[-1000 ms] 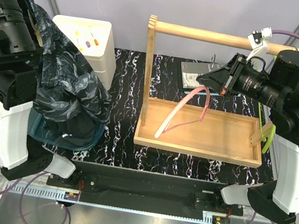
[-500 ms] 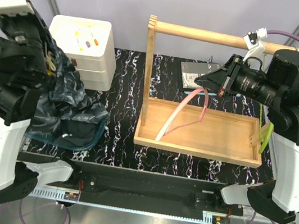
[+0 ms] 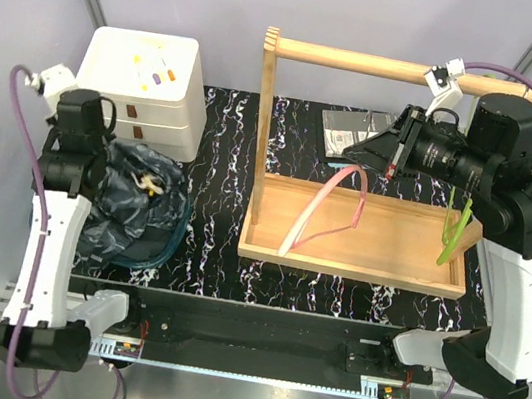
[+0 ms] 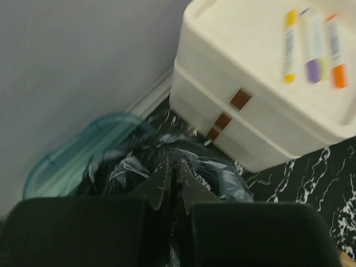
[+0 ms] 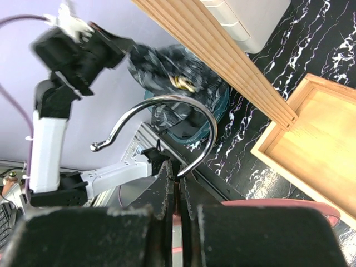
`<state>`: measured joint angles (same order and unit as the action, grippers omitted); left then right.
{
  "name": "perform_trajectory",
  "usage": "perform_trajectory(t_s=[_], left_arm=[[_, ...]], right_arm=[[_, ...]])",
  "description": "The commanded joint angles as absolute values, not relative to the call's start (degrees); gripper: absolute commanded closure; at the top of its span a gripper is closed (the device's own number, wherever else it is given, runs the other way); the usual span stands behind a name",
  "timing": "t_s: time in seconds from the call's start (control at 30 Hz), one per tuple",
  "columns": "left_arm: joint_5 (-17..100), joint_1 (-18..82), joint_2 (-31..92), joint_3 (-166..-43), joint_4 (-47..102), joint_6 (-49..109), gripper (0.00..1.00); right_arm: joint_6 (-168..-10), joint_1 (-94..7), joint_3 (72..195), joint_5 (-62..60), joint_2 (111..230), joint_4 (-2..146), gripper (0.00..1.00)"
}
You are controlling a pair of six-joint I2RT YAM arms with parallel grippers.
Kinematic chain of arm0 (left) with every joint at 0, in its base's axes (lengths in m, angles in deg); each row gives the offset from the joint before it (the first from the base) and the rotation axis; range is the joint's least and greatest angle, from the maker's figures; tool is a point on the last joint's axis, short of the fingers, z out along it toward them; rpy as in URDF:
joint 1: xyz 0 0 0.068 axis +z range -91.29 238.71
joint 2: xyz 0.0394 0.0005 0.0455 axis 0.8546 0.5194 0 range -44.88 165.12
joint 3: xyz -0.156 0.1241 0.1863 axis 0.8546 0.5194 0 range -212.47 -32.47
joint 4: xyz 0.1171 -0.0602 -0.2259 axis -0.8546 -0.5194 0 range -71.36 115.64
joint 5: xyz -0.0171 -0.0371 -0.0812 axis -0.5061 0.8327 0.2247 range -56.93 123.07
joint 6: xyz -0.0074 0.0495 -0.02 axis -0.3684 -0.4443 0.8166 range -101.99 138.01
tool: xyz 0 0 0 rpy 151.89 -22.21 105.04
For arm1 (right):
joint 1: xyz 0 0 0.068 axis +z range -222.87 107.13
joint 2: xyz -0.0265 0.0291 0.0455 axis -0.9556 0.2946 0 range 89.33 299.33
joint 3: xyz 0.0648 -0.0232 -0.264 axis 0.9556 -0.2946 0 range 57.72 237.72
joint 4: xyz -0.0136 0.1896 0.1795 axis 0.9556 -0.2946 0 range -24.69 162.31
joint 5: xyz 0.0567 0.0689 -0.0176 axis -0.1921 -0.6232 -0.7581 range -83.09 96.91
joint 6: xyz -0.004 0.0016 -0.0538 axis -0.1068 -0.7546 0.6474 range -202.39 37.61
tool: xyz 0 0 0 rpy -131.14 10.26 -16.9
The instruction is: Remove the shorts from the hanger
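Starting with the top external view, the marbled dark shorts (image 3: 129,200) lie heaped in a teal tub (image 3: 175,234) at the table's left, just in front of a white drawer unit (image 3: 147,90), with the left arm (image 3: 53,216) bent over them. The right gripper (image 3: 357,151) holds a pink hanger (image 3: 317,208) above a wooden tray (image 3: 351,269) and below a wooden rail (image 3: 388,68), well apart from the shorts. The left wrist view adds the left gripper (image 4: 173,175): jaws pressed together, tips at the cloth; whether cloth is pinched cannot be told. It also shows four markers (image 4: 290,39) on the drawer unit as yellow, purple, yellow-green and orange. The right wrist view alone shows the right jaws clenched on the hanger's metal hook (image 5: 167,105), with the shorts heap beyond the rail.
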<state>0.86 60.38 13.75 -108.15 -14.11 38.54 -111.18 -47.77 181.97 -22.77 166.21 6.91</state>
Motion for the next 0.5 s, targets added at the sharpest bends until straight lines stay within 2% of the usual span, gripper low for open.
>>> perform_trajectory(t_s=[0.0,0.1,0.23,0.37,0.4,0.43,0.47], left_arm=[[15.0,69.3,10.5,-100.8,-17.9,62.1,1.0],[16.4,73.2,8.1,-91.6,-21.4,74.6,1.0],[19.6,77.6,8.2,-79.2,-21.0,80.8,1.0],[18.1,78.0,12.0,-81.5,-26.9,81.0,1.0],[16.6,78.1,12.4,-82.7,-28.5,82.1,0.95],[16.0,78.0,12.9,-85.4,-30.0,82.4,0.69],[15.8,78.1,12.8,-86.8,-31.4,82.3,0.49]], right_arm=[[-112.1,-47.9,181.9,-24.5,164.1,10.3,1.0],[-112.7,-47.9,180.8,-24.1,163.2,10.6,1.0],[-114.0,-47.9,178.6,-24.6,162.0,11.8,1.0],[-114.6,-47.9,176.3,-24.3,161.2,11.6,1.0],[-114.6,-47.9,176.1,-23.7,161.2,10.5,1.0],[-114.6,-47.9,175.8,-23.3,161.2,10.2,1.0],[-114.4,-47.9,175.2,-23.0,161.0,9.7,1.0]])
